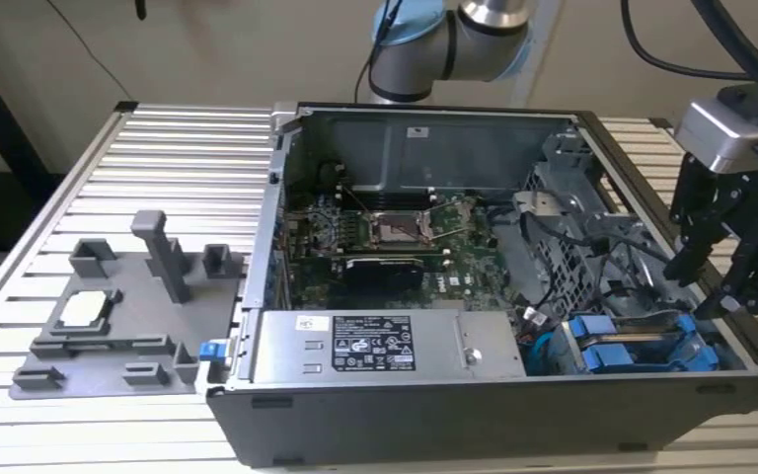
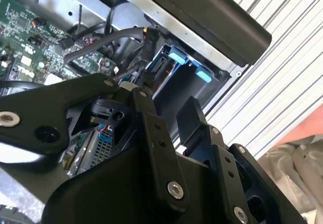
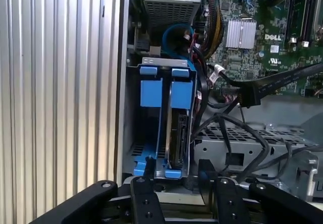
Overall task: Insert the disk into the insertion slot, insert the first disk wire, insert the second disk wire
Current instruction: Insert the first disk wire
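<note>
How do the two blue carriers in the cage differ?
Fill: one bright blue plastic carrier holds a flat grey metal drive; the other blue plastic carrier looks hollow. Place: the loaded carrier stands beside the black cables, the hollow carrier beside the case wall. Both stand upright in one cage.

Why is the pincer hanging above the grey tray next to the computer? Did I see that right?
Not quite. The pincer hangs above the blue disk carriers inside the computer, not the grey tray next to it. The exterior view shows it.
</note>
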Controlling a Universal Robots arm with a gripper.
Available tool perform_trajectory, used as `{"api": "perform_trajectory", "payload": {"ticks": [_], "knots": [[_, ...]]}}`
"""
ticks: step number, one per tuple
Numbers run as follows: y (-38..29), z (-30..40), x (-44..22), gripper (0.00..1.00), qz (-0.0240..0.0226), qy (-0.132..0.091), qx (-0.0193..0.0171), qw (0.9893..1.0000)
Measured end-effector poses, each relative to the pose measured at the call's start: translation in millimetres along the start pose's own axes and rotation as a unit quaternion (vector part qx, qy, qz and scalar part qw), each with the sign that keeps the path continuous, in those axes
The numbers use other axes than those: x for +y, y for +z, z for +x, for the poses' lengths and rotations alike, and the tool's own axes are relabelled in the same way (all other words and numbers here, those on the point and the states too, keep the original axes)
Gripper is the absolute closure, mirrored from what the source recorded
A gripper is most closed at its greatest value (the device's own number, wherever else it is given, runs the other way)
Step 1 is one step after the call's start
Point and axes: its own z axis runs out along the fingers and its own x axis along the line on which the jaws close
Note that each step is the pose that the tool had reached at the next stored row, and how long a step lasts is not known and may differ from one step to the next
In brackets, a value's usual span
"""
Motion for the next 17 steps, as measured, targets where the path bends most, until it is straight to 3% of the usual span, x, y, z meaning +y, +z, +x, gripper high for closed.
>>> {"api": "perform_trajectory", "payload": {"ticks": [7,17], "knots": [[0.3,-6.1,-0.6,0.53,0.0074,-0.003,-0.0051,1.0000],[2.4,-19.7,-7.0,0.53,0.0079,-0.009,-0.0056,0.9999]]}}
